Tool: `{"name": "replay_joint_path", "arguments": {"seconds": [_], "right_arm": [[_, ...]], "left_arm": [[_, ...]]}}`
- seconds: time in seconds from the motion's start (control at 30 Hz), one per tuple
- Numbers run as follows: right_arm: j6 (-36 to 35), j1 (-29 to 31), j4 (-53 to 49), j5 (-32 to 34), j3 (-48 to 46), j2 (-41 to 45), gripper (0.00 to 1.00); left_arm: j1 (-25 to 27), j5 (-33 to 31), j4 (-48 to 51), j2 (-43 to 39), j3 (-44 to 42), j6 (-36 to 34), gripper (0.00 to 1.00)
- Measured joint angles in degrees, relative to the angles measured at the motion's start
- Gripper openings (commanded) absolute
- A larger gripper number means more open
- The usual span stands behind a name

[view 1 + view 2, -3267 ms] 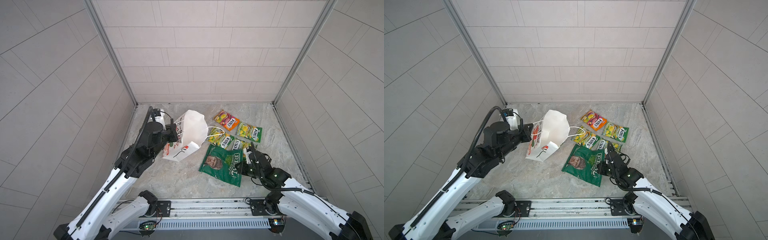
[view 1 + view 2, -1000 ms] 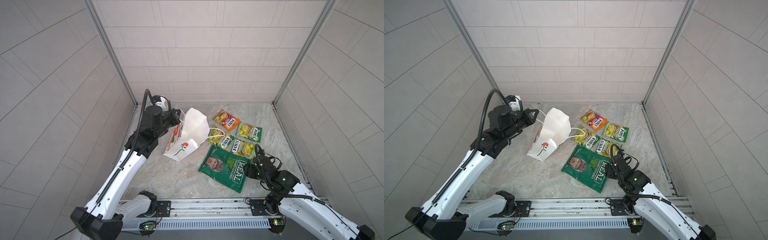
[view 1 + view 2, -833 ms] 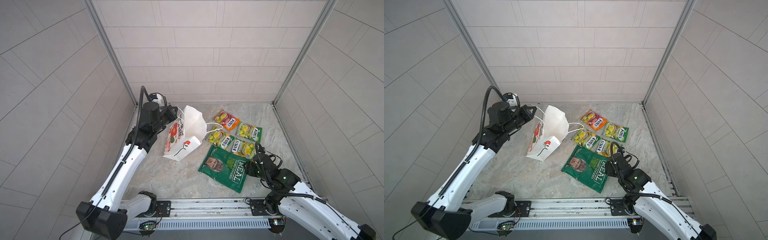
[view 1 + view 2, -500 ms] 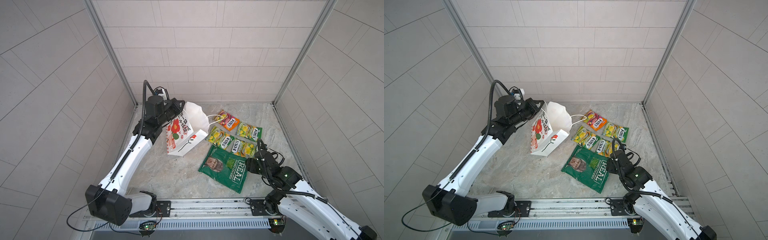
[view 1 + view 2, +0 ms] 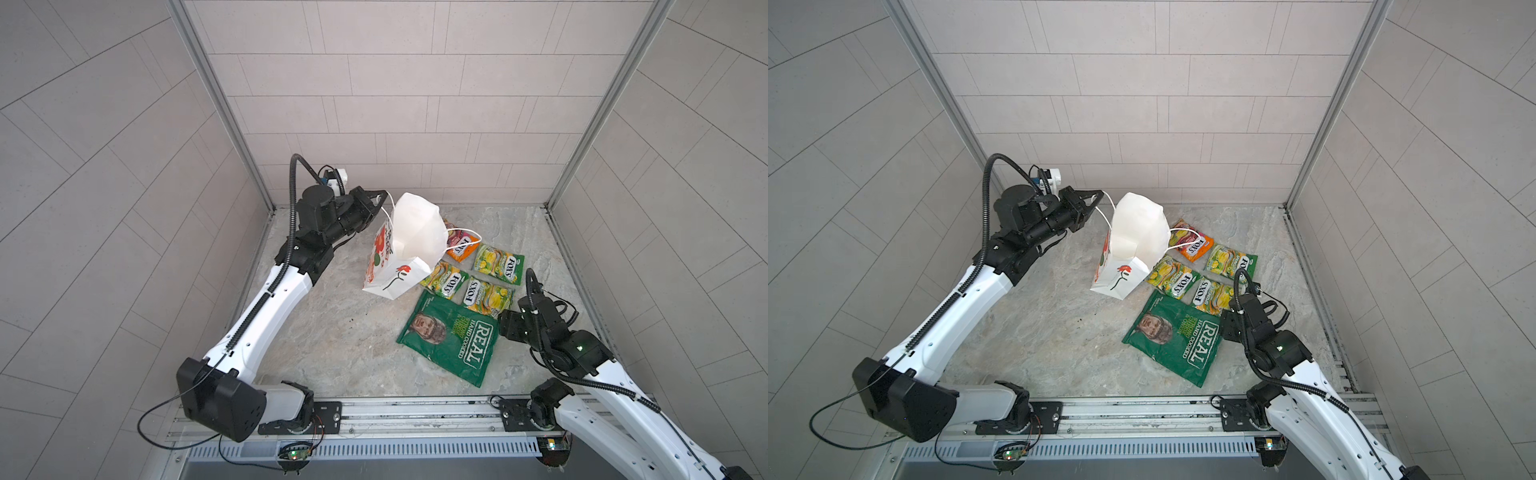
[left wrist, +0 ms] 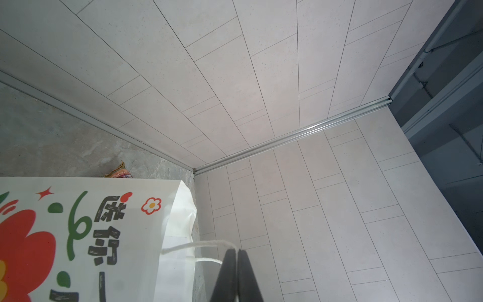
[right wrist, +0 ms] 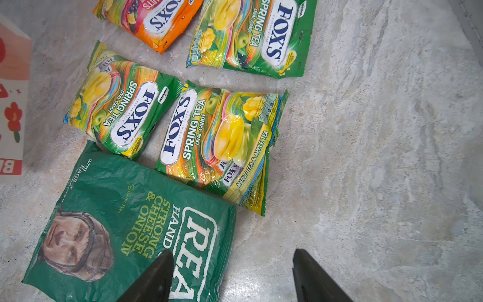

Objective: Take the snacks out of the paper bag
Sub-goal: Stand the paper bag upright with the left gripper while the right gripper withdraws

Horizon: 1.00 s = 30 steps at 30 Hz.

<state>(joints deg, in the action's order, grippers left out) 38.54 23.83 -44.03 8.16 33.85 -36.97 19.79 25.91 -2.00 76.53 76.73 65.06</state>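
While left claw (image 6: 237, 251) clamps cord handle (image 6: 193, 244), paper bag (image 5: 415, 232) creased, right claw (image 7: 231, 252) spread, snacks (image 7: 217, 136) glossy.

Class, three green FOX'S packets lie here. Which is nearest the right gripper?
The green FOX'S packet closest to the front, beside the REAL crisp bag; the other two lie farther back from the right gripper.

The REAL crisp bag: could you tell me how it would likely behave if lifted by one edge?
Probably light for its size: the REAL crisp bag lies fairly flat, barely puffed. Likely floppy: its film is creased, so held by one edge it should sag. The open right gripper is at its edge; thin film may slip from a shallow pinch.
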Motion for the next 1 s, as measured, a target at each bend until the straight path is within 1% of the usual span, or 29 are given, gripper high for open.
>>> {"name": "replay_joint_path", "arguments": {"seconds": [0.2,0.33,0.53,0.77,0.8,0.87,0.93,1.0], "right_arm": [[-0.26,-0.26,-0.39,-0.11,0.0,0.35,0.73],[-0.44,-0.26,-0.39,-0.22,0.0,0.57,0.73],[-0.46,-0.28,-0.42,-0.22,0.0,0.61,0.73],[-0.63,-0.28,-0.42,-0.22,0.0,0.55,0.74],[-0.63,-0.28,-0.39,-0.22,0.0,0.55,0.74],[-0.63,-0.28,-0.39,-0.2,0.0,0.55,0.74],[-0.63,-0.39,-0.37,-0.24,0.0,0.52,0.74],[-0.63,-0.39,-0.35,-0.24,0.0,0.37,0.74]], "left_arm": [[-0.57,3.04,-8.17,1.51,-6.34,4.94,0.0],[-2.43,5.27,-11.32,3.93,-10.86,7.58,0.0],[-7.56,7.26,-12.44,4.07,-13.38,8.22,0.0],[-12.28,9.35,-12.72,4.04,-13.66,7.45,0.0],[-12.92,9.73,-12.57,4.04,-13.66,7.06,0.01],[-13.97,10.21,-11.98,4.04,-13.64,6.27,0.11],[-14.93,10.56,-10.51,4.0,-13.64,4.74,0.31],[-15.8,10.86,-8.87,3.89,-13.55,3.28,0.47]]}}
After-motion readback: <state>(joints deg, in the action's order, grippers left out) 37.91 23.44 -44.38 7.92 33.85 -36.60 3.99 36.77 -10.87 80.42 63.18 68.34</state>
